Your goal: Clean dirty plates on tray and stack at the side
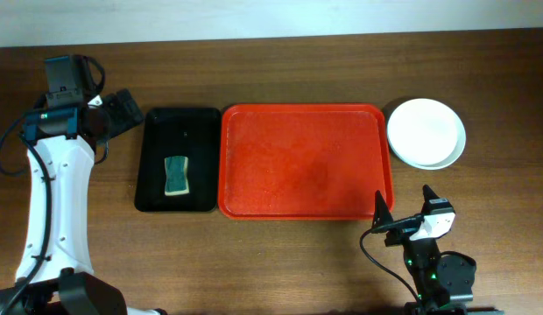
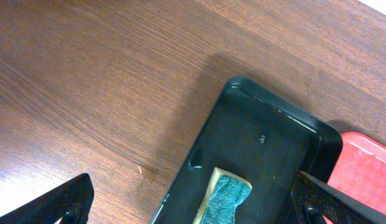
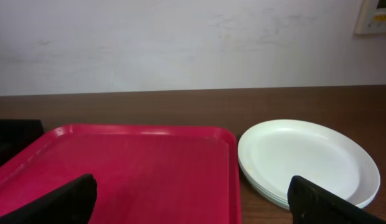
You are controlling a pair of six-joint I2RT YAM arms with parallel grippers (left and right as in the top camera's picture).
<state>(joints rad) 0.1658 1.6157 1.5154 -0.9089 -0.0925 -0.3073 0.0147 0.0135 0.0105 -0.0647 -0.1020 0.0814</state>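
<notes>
The red-orange tray (image 1: 306,162) lies mid-table with nothing on it. To its right the plates (image 1: 426,133) sit stacked on the wood, a white one on top. In the right wrist view the plates (image 3: 305,158) show layered rims under that white one, beside the tray (image 3: 131,168). My right gripper (image 1: 405,203) is open near the tray's front right corner, facing the tray and the stack, and its jaws (image 3: 193,205) hold nothing. My left gripper (image 1: 130,112) is open at the back left. It hangs (image 2: 196,205) just left of a black tray, nothing held.
A smaller black tray (image 1: 178,131) lies left of the red one, with a green-and-yellow sponge (image 1: 176,176) in it. The left wrist view shows the sponge (image 2: 227,199) and a few droplets on the black tray (image 2: 268,130). Bare wooden table surrounds everything.
</notes>
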